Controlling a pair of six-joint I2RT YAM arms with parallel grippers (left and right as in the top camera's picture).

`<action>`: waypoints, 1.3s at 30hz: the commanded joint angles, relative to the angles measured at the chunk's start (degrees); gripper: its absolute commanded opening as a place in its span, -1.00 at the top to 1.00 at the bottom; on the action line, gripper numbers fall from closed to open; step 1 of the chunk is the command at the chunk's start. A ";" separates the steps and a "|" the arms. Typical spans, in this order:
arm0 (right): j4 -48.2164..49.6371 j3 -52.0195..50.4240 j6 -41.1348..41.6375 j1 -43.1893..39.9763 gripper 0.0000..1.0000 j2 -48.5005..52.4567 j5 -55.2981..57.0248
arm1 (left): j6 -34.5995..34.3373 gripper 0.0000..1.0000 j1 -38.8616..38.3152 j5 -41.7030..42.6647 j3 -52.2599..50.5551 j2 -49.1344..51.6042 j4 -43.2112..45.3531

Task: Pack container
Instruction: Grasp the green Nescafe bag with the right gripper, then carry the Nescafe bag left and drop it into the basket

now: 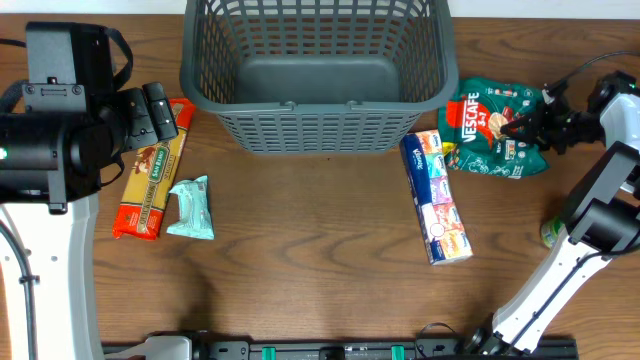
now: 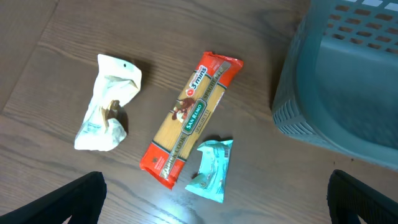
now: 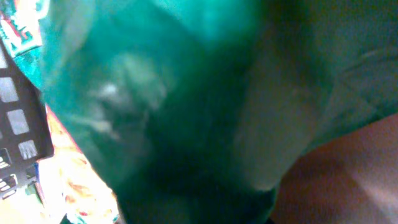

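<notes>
Since the container (image 1: 315, 125) at the far middle of the counter (image 1: 320, 260) shows only its bare floor, I judge the packing hardly begun. My right gripper (image 1: 520, 128) is at the green coffee bag (image 1: 480, 120), just right of the container. Green fills the wrist view, and I cannot tell whether it is clamped. My left gripper (image 1: 160, 110) hangs spread wide above the pasta packet (image 2: 189, 118), teal sachet (image 2: 211, 169) and white pouch (image 2: 107, 106). The long carton (image 1: 437, 198) also waits outside the container.

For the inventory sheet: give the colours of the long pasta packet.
The pasta packet is red-orange with a yellow middle; left wrist view shows it best.
</notes>
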 commanded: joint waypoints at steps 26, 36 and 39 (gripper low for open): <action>16.68 -0.57 2.10 23.78 0.98 -59.45 23.15 | 1.03 -0.97 0.20 1.88 -0.57 0.00 -1.22; 30.47 -0.59 -13.77 40.19 0.97 -51.65 20.13 | 1.01 -0.97 0.20 1.88 -0.57 0.00 -2.14; 33.24 -0.59 -19.96 44.74 0.97 -46.49 20.11 | 1.01 -0.97 0.20 1.88 -0.57 0.00 -2.12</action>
